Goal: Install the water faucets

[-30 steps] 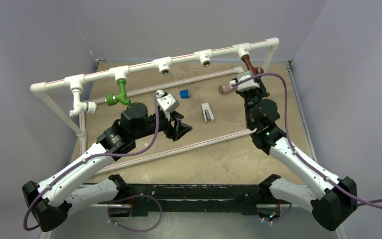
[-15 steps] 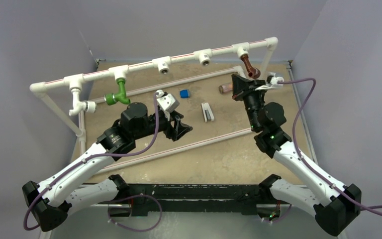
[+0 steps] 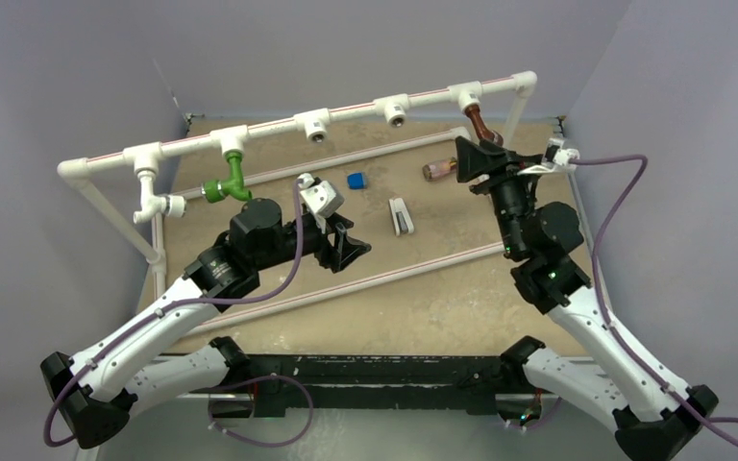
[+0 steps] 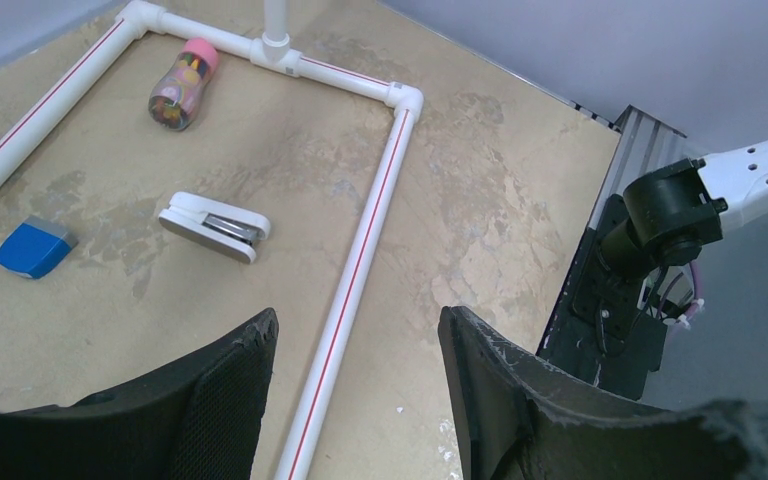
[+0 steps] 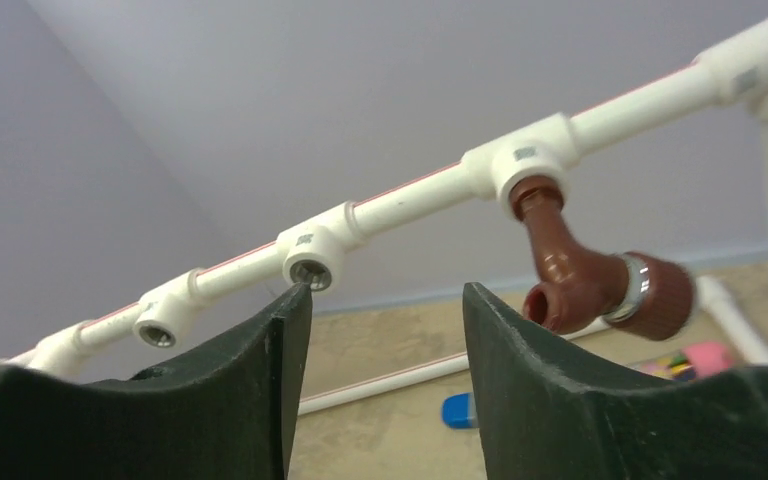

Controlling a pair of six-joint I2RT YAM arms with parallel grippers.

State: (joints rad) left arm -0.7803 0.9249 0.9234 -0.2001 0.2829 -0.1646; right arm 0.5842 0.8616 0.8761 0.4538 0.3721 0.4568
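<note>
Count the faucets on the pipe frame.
3: a white elbow-shaped plastic faucet under the leftmost tee, a green one under the next tee, a reddish-brown one under the rightmost tee.

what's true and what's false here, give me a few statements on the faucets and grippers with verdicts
1. The brown faucet is mounted on the top pipe. True.
2. The right gripper is shut on the brown faucet. False: its jaws stand apart and hold nothing.
3. The green faucet lies on the table. False: it hangs from the top pipe.
4. The left gripper is open and empty. True.
5. Two fittings between the green and brown faucets are empty. True.
</note>
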